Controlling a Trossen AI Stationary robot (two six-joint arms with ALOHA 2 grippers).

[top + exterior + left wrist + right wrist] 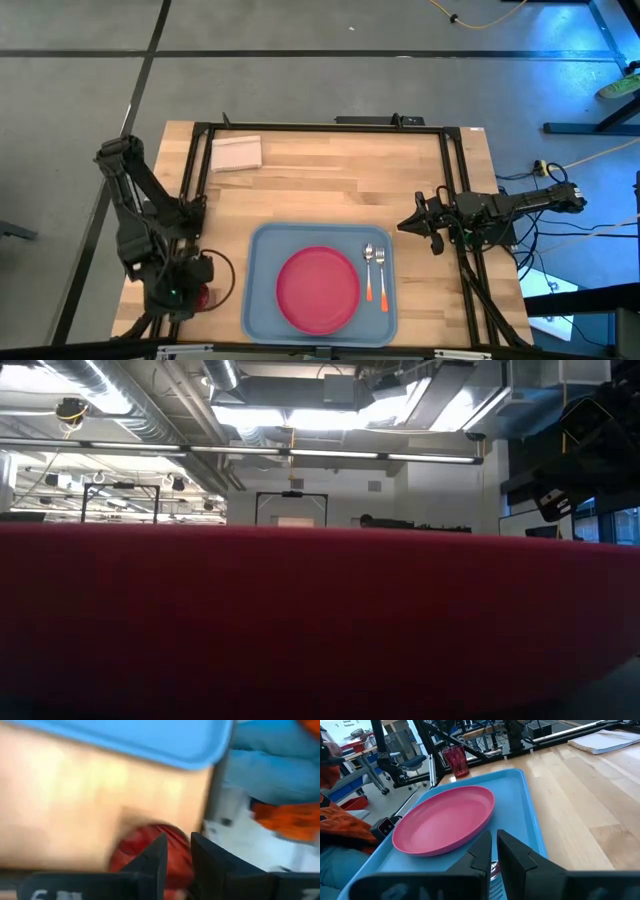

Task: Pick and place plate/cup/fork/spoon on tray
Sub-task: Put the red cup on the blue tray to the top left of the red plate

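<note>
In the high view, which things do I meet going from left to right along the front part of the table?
left gripper → cup → plate → spoon → fork → right gripper

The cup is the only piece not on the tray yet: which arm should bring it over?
Left. The left gripper is already right at the cup, off the tray's left edge. The right gripper waits beyond the tray's far right side, past the plate, fork and spoon.
</note>
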